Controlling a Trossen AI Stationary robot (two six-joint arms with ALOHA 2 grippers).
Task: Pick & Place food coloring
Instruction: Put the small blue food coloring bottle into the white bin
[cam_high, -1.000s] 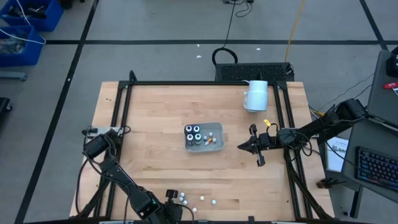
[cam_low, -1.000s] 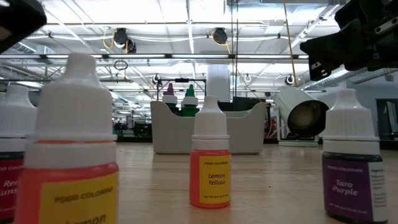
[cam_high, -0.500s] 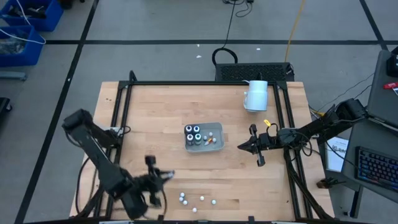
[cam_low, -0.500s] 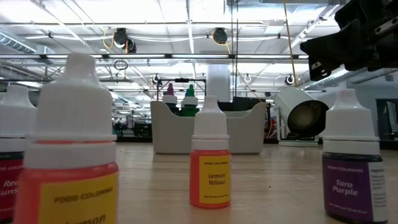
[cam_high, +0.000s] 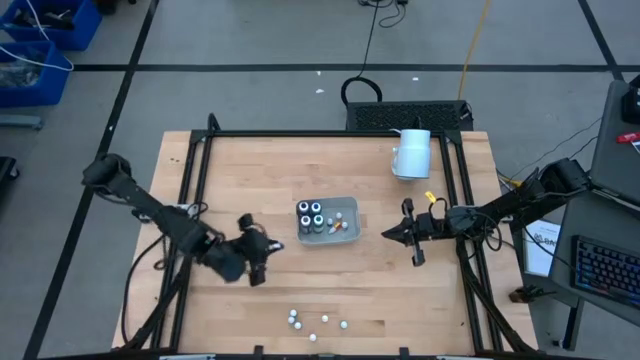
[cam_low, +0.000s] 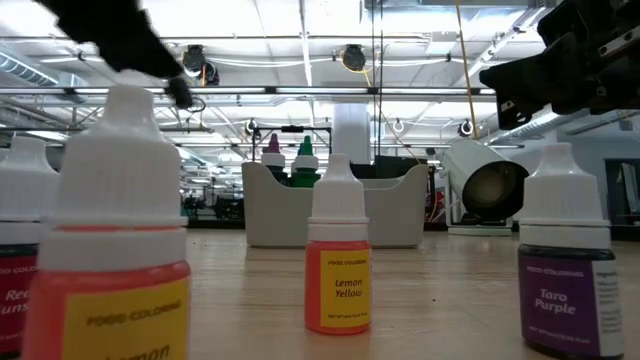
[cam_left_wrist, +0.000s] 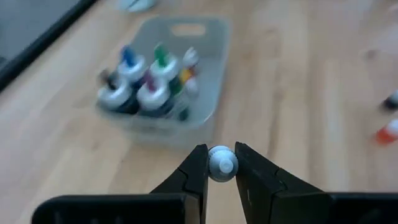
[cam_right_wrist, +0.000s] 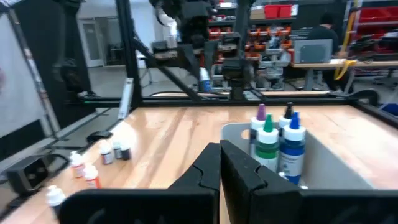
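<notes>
My left gripper (cam_left_wrist: 221, 167) is shut on a tiny white-capped food coloring bottle (cam_left_wrist: 222, 162) and hovers left of the pale grey tray (cam_high: 346, 207). The tray holds several bigger dropper bottles (cam_left_wrist: 144, 87) and a few tiny ones. More tiny bottles (cam_high: 322, 320) stand on their bases near the table's near edge; in the low view they include Lemon Yellow (cam_low: 338, 272) and Taro Purple (cam_low: 565, 275) bottles. My right gripper (cam_high: 390, 236) waits shut, right of the tray. My left gripper pinches the tiny bottle between its two fingertips (cam_left_wrist: 198, 163), with the white cap (cam_left_wrist: 222, 160) showing in the gap. The bottle is lifted clear of the table. Its lower body is hidden behind the cap and the fingers.
A large white mug-like cylinder (cam_high: 411, 153) lies on its side near the far right corner. A black frame (cam_high: 330, 133) runs around the table. Bare wood lies between the tray and the near row of bottles.
My left gripper has risen from the cluster of bottles at the near edge with one tiny bottle in its fingers. It has swung toward the far edge and the tray. The other bottles and my right arm have kept still.
</notes>
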